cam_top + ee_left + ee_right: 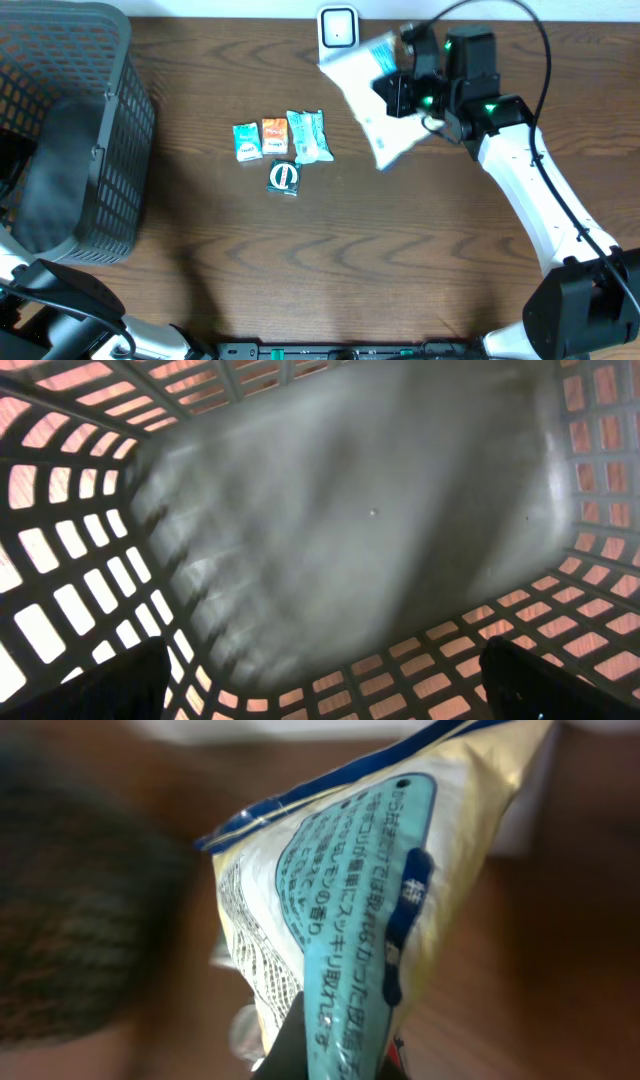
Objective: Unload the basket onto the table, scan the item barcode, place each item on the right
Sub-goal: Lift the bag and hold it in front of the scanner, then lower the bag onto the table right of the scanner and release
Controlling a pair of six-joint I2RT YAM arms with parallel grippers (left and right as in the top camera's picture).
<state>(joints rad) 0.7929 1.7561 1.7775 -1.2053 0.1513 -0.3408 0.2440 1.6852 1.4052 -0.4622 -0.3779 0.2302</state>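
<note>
1. In the overhead view we find even, fairly bright light. The wood grain of the tabletop (pixel 400 270) is sharp, and there is no strong glare.
2. The basket (pixel 125 120) lays a soft, faint shadow on the tabletop below it.
3. In the left wrist view, light enters through the holes of the basket wall, which glow white and pink. The grey floor looks hazy with soft striped shadows, and the lower corners are almost black.
4. In the right wrist view, the print on the bag (pixel 330 870) is readable but slightly soft. The left side is a dark blur, and the background is out of focus.
</note>
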